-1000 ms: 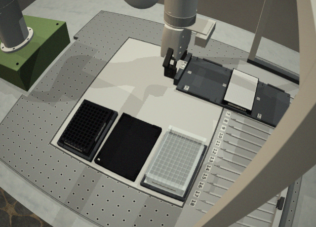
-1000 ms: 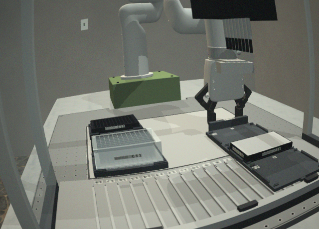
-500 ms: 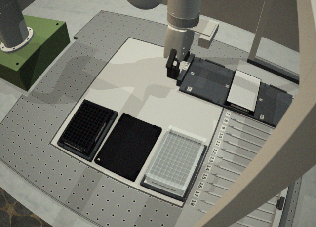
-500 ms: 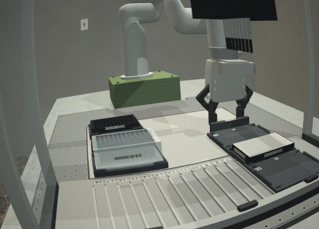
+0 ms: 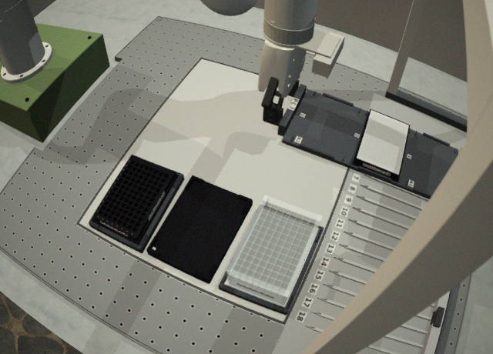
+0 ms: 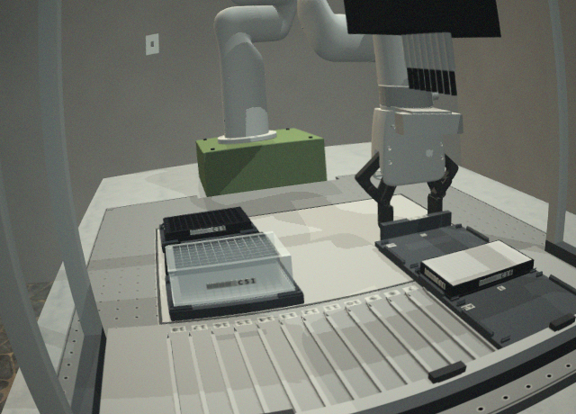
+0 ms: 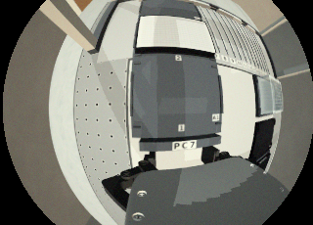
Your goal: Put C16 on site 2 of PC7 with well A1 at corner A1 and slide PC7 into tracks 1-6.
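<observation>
The carrier PC7 [image 5: 322,123] [image 6: 526,311] [image 7: 176,95] lies with its far part over the rails [image 5: 377,242] [image 6: 297,377], beside number 7; it covers the lower numbers. C16 [image 5: 384,141] [image 6: 476,263] [image 7: 175,33] sits on site 2 and looks flat. Its labels face the nest side and site 3. Sites 1 and 3 are bare. My gripper [image 5: 283,105] [image 6: 409,214] [image 7: 179,154] is open and empty, low behind the handle, fingertips close to it; contact is unclear. C15 [image 5: 133,201] [image 6: 207,221] is on S1, C51 [image 5: 274,247] [image 6: 228,261] on S3. I see no lamp.
Nest S2 [image 5: 202,231] is empty between C15 and C51. A frame post [image 5: 397,75] [image 6: 558,167] stands beyond the carrier's far side. A dark block with a row of tips [image 6: 430,82] hangs above the rails. Dark blocks [image 5: 437,316] [image 6: 446,371] stand at the rails' far end.
</observation>
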Controlling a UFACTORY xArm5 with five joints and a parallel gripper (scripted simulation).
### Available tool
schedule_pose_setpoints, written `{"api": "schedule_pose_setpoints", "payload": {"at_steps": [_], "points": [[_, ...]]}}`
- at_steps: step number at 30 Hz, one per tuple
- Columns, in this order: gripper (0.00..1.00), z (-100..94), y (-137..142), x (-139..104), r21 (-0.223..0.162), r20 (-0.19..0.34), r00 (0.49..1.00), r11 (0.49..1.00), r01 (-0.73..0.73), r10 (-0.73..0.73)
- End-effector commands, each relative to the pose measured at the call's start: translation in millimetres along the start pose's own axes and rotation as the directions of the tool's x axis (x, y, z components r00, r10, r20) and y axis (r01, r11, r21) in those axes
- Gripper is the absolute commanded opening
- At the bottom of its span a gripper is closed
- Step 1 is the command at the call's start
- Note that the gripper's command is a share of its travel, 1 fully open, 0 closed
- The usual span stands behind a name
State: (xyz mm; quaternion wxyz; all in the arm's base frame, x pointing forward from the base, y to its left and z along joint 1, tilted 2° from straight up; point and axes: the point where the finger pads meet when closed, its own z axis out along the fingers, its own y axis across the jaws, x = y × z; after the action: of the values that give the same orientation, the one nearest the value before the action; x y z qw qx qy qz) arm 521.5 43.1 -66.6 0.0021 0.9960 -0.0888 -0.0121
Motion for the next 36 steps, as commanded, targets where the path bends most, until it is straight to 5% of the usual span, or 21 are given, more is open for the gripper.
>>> {"api": "schedule_pose_setpoints", "payload": {"at_steps": [1, 36], "points": [[0.81, -1.7, 0, 2, 0.001, -0.004, 1.0, 1.0, 0.0, 0.0], [0.81, -1.7, 0, 13, 0.001, -0.004, 1.0, 1.0, 0.0, 0.0]]}}
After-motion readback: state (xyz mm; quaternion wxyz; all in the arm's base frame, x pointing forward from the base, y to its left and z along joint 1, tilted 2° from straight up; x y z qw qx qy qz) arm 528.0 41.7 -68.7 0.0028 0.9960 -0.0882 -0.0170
